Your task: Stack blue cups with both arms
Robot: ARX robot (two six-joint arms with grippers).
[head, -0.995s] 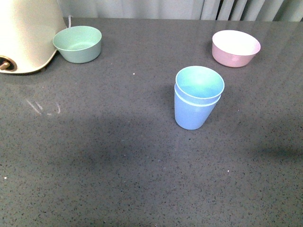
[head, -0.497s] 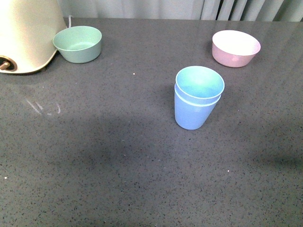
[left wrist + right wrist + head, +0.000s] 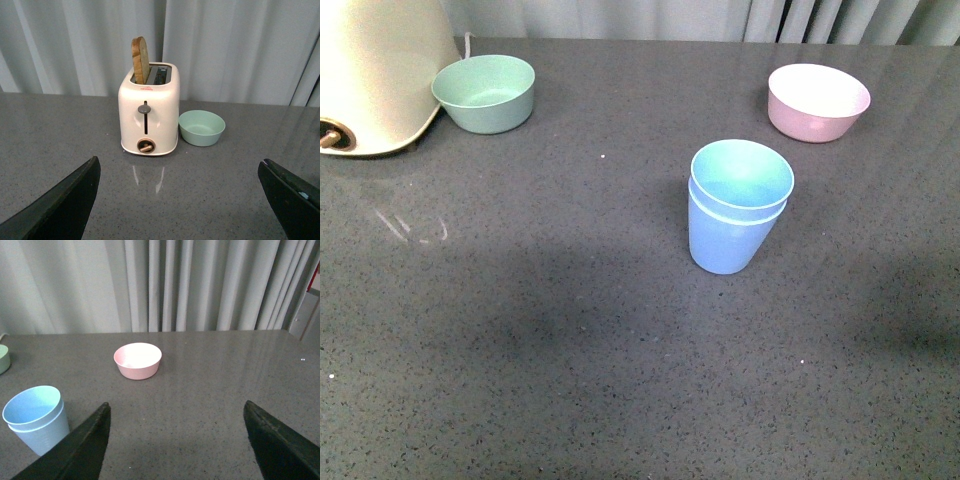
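Note:
The two blue cups [image 3: 735, 210] stand nested, one inside the other, upright on the grey table [image 3: 570, 330] right of the middle. They also show in the right wrist view [image 3: 36, 419], apart from the fingers. Neither arm shows in the front view. My left gripper [image 3: 180, 165] is open and empty above bare table, facing the toaster. My right gripper [image 3: 177, 407] is open and empty, with the cups off to one side of it.
A green bowl [image 3: 485, 92] sits at the back left beside a cream toaster [image 3: 370, 75], which holds a slice of bread [image 3: 141, 60]. A pink bowl [image 3: 818, 101] sits at the back right. Grey curtains hang behind the table.
The cups and bowls have not moved. A shadow on the table at the right has shifted and spread.

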